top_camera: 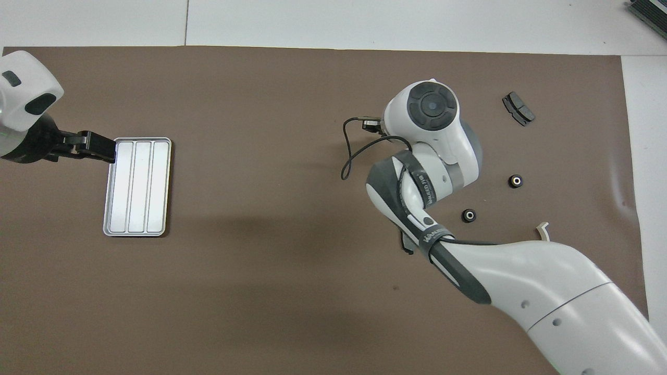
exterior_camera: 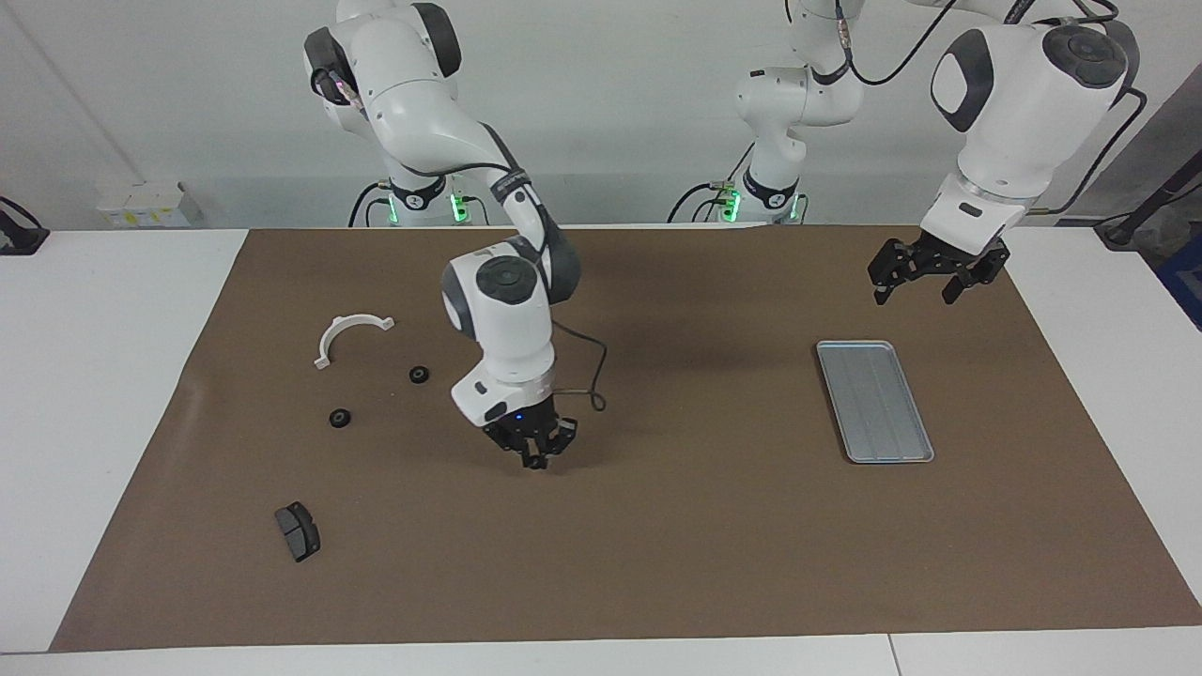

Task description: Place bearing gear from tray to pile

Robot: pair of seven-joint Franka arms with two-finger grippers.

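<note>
My right gripper (exterior_camera: pixel 534 459) hangs just above the brown mat, shut on a small black bearing gear (exterior_camera: pixel 535 463). In the overhead view its own wrist hides both. The silver tray (exterior_camera: pixel 873 401) (top_camera: pixel 137 186) lies with nothing in it toward the left arm's end. The pile lies toward the right arm's end: a white half-ring bracket (exterior_camera: pixel 349 336), one dark brake pad (exterior_camera: pixel 298 530) (top_camera: pixel 518 108), and a second pad (top_camera: pixel 405 245) mostly hidden under the right arm. My left gripper (exterior_camera: pixel 913 293) (top_camera: pixel 107 150) waits open above the mat by the tray's nearer end.
Two more black bearing gears (exterior_camera: pixel 420 375) (exterior_camera: pixel 340 418) sit on the mat between the bracket and my right gripper. They also show from overhead (top_camera: pixel 469 215) (top_camera: pixel 515 180). A loose black cable (exterior_camera: pixel 592 376) loops off the right wrist.
</note>
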